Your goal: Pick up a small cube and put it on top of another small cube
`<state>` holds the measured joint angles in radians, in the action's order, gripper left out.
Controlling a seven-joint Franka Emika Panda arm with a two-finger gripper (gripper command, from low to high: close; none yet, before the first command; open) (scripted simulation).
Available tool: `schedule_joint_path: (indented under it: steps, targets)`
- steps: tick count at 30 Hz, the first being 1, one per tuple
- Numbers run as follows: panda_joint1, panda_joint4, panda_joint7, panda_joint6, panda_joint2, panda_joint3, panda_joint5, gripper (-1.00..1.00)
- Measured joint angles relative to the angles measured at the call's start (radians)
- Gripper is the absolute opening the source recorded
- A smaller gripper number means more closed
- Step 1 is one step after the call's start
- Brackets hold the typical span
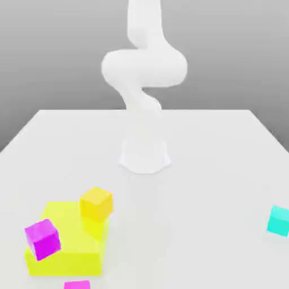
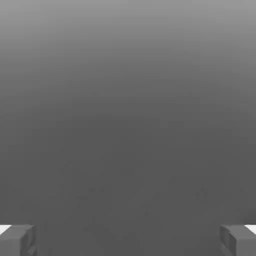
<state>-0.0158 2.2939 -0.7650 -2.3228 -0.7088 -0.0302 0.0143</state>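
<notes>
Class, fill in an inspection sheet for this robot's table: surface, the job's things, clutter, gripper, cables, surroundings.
Surface: white table, plain.
Job's things: magenta cube and orange cube, both against the lime block, apart from each other; not stacked.
Clutter: large lime block; cyan cube at the exterior view's right; another magenta piece at the bottom edge.
Gripper: gripper open, fingers wide apart, nothing between.
Cables: nothing seen.
Surroundings: plain grey backdrop.

Bright, even light is washing the white table (image 1: 226, 147); shadows are staying faint. The arm (image 1: 144, 65) is looking soft, possibly overexposed.
</notes>
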Motion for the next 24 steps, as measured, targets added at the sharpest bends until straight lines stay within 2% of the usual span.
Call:
schedule_joint_path:
  steps: [13,24]
  targets:
    - [-0.049,-0.032,0.207,-0.119,0.477,-0.135,0.108,0.00]
    - [-0.005,-0.058,0.363,-0.220,0.873,-0.164,0.176,0.00]
